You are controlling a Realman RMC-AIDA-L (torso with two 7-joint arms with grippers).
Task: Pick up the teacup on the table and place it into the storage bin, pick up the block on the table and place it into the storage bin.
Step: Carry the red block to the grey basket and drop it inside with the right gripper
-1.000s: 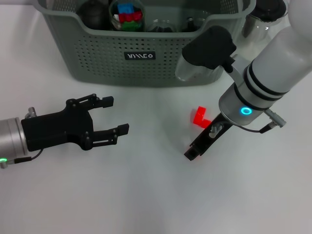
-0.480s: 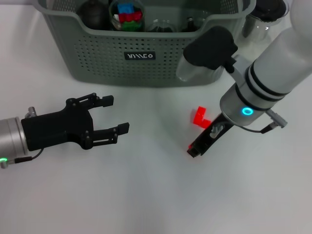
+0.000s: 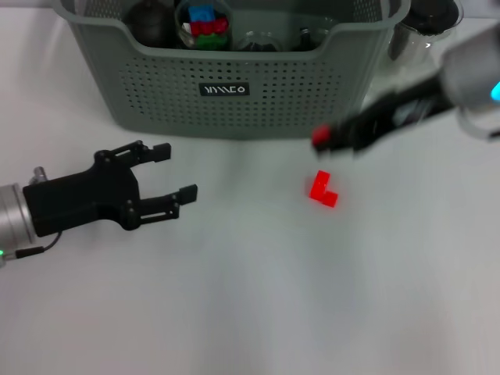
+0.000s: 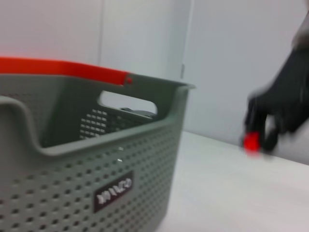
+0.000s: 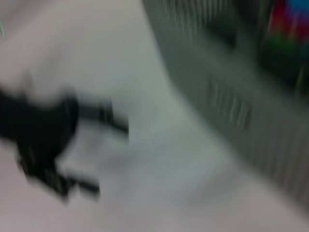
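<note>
Block step in hand, as far as can be judged; no teacup is visible on the surface point(image 3: 234, 312), so the cup part looks done, though the bin's contents are too cluttered to confirm.

Red L-shaped block point(image 3: 321, 189) lies flat on the surface, just in front of the storage bin point(image 3: 226, 86), towards its right end, apart from both arms. Nothing grips it.

Right tool point(image 3: 337, 136) is motion-blurred, above and behind the block, near the bin's front right corner. There's a red spot at its tip; that's a small red piece held. Its fingers are nearly closed. Left wrist view shows the same blurred dark tool with the red spot, off beyond the bin corner.

Left tool point(image 3: 164, 178) hovers over the surface, well left of the block, fingers spread wide, holding nothing. Looks idle.

Bin already holds a dark round thing, a container with coloured pieces point(image 3: 202, 21) and some glassware. A glass pitcher point(image 3: 426, 27) stands just right of the bin.

Next move, judged: the right tool has to lift the red piece it holds above the rim and release inside.
</note>
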